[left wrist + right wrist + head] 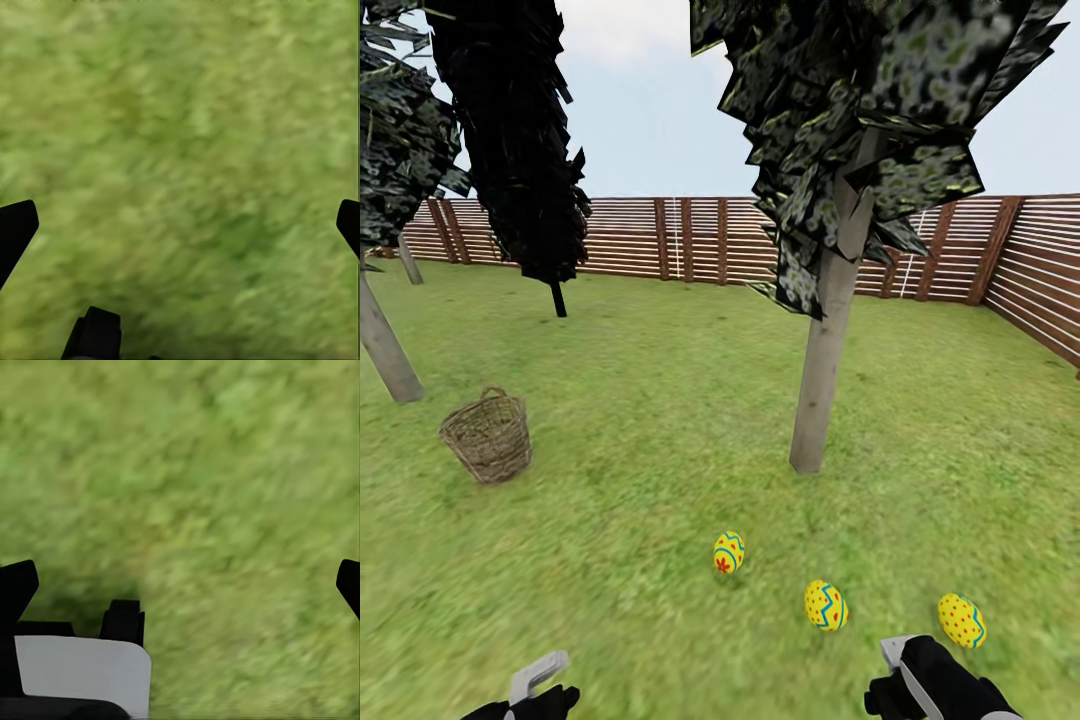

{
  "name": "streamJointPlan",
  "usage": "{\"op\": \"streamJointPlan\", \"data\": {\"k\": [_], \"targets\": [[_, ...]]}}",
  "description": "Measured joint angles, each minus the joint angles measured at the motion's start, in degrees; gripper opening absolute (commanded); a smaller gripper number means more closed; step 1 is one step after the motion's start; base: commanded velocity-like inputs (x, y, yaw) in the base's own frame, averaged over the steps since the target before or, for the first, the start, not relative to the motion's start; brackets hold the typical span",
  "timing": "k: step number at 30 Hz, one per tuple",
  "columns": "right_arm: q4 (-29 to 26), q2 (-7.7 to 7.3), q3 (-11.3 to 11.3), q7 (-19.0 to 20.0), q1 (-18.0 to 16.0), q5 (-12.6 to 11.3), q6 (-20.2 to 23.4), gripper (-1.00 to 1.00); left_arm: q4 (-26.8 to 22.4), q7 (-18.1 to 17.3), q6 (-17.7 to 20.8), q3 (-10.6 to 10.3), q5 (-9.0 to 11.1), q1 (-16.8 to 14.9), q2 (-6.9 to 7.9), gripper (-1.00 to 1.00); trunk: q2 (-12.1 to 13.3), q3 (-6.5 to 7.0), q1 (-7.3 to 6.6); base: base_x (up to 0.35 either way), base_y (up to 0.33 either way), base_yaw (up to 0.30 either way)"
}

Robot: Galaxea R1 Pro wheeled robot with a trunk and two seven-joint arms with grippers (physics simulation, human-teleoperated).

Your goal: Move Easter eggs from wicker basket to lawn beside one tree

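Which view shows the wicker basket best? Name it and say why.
The head view: the wicker basket stands whole and tilted on the lawn, left of the pale-trunked tree, its rim and handle clear. Both wrist views look down at blurred grass between open fingers, with none of the basket in them.

Two black fingers (15,229) spread wide apart over bare mottled green lawn (187,150).

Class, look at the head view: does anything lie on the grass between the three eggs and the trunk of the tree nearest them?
Nothing visible does. The three Easter eggs lie on the lawn, with bare grass up to the tree. The wicker basket stands off toward the left.
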Motion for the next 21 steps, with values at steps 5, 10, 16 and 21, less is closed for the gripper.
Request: {"op": "streamJointPlan", "data": {"k": [5, 10, 16, 21], "targets": [[0.39, 0.00, 0.00, 0.01, 0.00, 0.03, 0.00, 1.00, 0.01, -0.07, 0.01, 0.00, 0.00, 0.00, -0.07, 1.00, 2.00, 0.90, -1.10, 0.000, 0.000, 0.000], [0.43, 0.00, 0.00, 0.00, 0.00, 0.03, 0.00, 1.00, 0.01, -0.10, 0.01, -0.07, 0.00, 0.00, -0.08, 1.00, 4.01, 1.80, -2.20, 0.000, 0.000, 0.000], [0.43, 0.00, -0.02, 0.00, 0.00, 0.03, 0.00, 1.00, 0.01, -0.10, 0.01, -0.07, 0.00, 0.00, -0.08, 1.00, 6.42, 2.87, -3.52, 0.000, 0.000, 0.000], [0.51, 0.00, 0.00, 0.01, 0.00, 0.03, 0.00, 1.00, 0.01, -0.05, 0.01, -0.05, 0.00, 0.00, -0.08, 1.00, 8.42, 3.77, -4.61, 0.000, 0.000, 0.000]]}}
